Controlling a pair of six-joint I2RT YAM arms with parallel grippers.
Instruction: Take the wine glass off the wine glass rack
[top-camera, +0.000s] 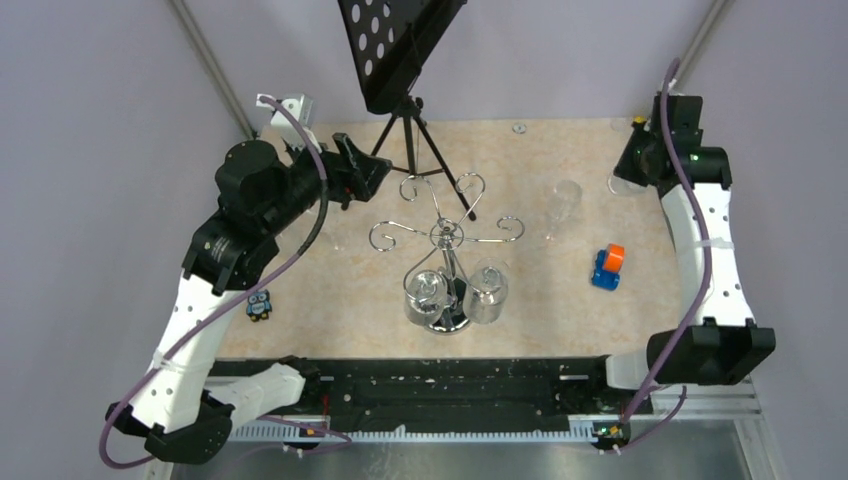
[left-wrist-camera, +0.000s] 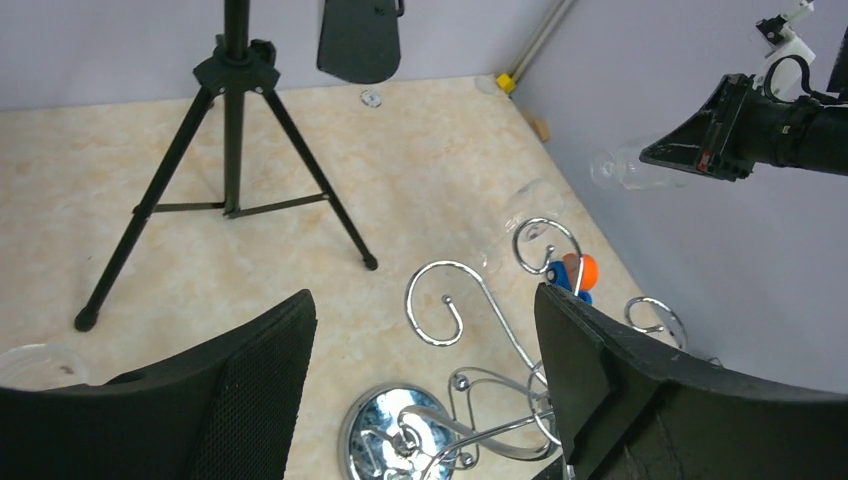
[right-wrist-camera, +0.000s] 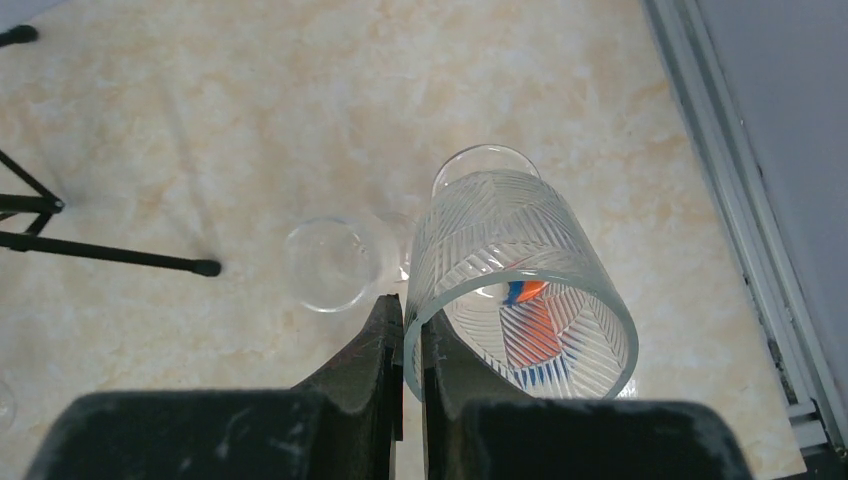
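Observation:
The chrome wine glass rack (top-camera: 446, 236) stands mid-table on its round mirrored base (left-wrist-camera: 388, 436). Two wine glasses (top-camera: 425, 292) (top-camera: 487, 293) hang bowl-down from its near arms. My left gripper (top-camera: 378, 170) is behind the rack to the left, open and empty. In the left wrist view it (left-wrist-camera: 425, 325) looks down on a scroll arm (left-wrist-camera: 452, 300), and the hanging glasses are hidden. My right gripper (right-wrist-camera: 412, 320) is at the far right of the table (top-camera: 626, 175). It is shut on the wall of a patterned wine glass.
A black tripod music stand (top-camera: 405, 70) rises behind the rack, and one foot (top-camera: 471, 214) reaches close to it. A clear glass (top-camera: 565, 205) stands right of the rack. A blue and orange toy (top-camera: 607, 267) lies nearer. A small owl figure (top-camera: 259, 304) sits at the left.

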